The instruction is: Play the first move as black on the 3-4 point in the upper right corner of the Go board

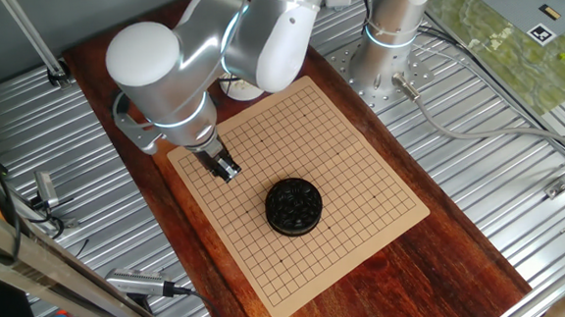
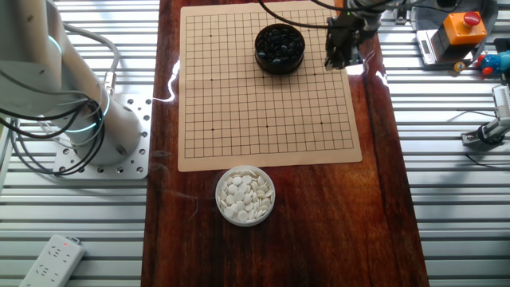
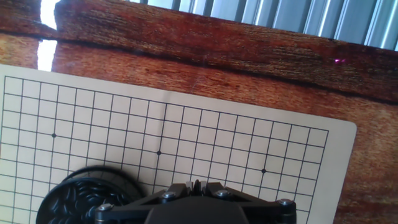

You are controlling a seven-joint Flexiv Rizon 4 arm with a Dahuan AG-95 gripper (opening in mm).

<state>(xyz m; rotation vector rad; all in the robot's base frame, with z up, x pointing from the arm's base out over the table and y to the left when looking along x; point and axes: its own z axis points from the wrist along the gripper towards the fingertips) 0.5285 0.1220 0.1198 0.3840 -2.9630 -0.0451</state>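
A Go board (image 2: 267, 96) lies on the wooden table (image 2: 319, 223). On the board near one edge sits a bowl of black stones (image 2: 279, 48); the gripper (image 2: 344, 49) hangs beside it. Off the board's opposite edge sits the bowl of white stones (image 2: 245, 195).

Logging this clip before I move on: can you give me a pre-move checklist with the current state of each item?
1. Go board free of played stones: ok, the grid shows no loose stone.
2. Bowl of black stones within reach: ok, it sits on the board, next to the gripper.
3. Gripper over the board's corner area: ok, it hovers near the edge.
4. A black stone held in the gripper: cannot tell; the fingertips are hidden in the hand view.
5. Bowl of white stones out of the way: ok, off the board.
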